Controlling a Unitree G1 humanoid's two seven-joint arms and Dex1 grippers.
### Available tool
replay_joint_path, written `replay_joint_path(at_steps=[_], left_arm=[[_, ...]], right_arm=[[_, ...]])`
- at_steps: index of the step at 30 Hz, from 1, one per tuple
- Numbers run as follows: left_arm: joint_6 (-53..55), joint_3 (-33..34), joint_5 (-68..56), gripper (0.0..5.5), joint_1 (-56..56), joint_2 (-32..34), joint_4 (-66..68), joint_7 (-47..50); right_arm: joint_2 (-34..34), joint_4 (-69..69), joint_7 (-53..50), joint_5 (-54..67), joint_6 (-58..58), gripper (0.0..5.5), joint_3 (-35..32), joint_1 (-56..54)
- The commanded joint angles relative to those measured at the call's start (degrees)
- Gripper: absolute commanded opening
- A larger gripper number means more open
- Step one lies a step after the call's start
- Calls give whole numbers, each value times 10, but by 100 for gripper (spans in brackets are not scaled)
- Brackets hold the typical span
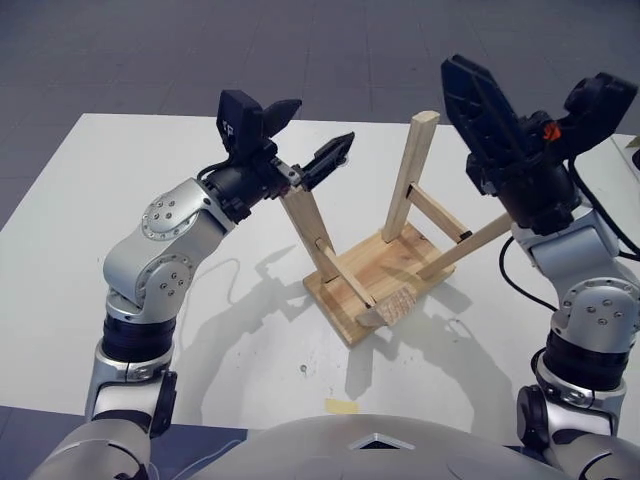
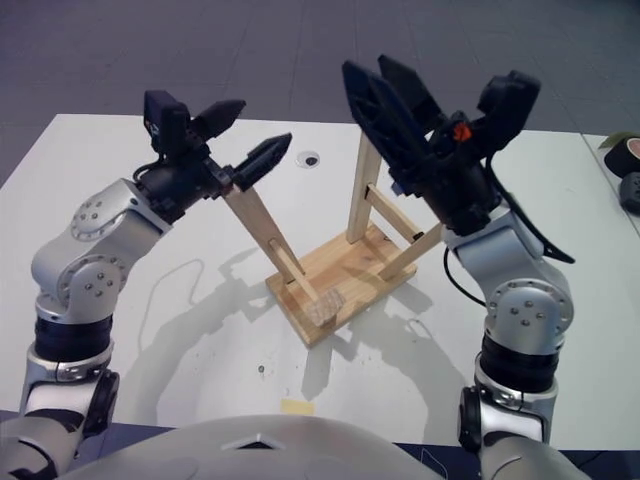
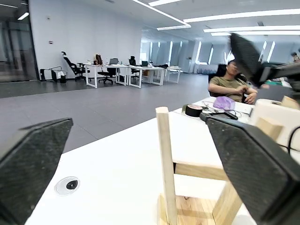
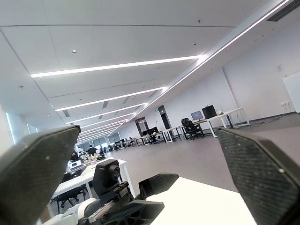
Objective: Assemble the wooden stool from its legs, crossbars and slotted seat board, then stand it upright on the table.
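Gaping left tool (image 1: pixel 322 120) near upturned stool (image 1: pixel 350 285)

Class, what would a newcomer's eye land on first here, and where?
The half-built wooden stool lies seat down on the white table, legs sticking up at different angles. Two black grippers hang open over it: the left gripper at the top of a leaning leg, the right gripper beside the upright leg.

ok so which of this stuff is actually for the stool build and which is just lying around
For the job: seat board, legs, crossbar, left gripper and right gripper, both open.

Lying about: tape scrap, cable grommet, black tape roll.
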Motion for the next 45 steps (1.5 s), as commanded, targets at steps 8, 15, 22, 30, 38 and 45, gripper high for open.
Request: replay_joint_path(at_steps=[8, 15, 22, 30, 38, 45], left_arm=[[37, 56, -9, 538, -60, -59, 54, 55], [19, 187, -26, 538, -140, -53, 87, 124], [-18, 286, 77, 538, -98, 19, 172, 174], [-35, 286, 151, 538, -16, 33, 195, 155], [-93, 201, 218, 538, 150, 152, 245, -118], [-163, 185, 244, 538, 320, 332, 262, -428]], right_arm=[[-33, 40, -118, -89, -64, 540, -98, -93], [-132, 200, -109, -265, -82, 540, -192, -20], [-134, 229, -12, -403, -86, 540, -107, 138], [-101, 21, 148, -297, -17, 540, 22, 268], [-181, 73, 231, -363, -25, 540, -18, 327], [-277, -26, 372, -381, -20, 540, -2, 454]])
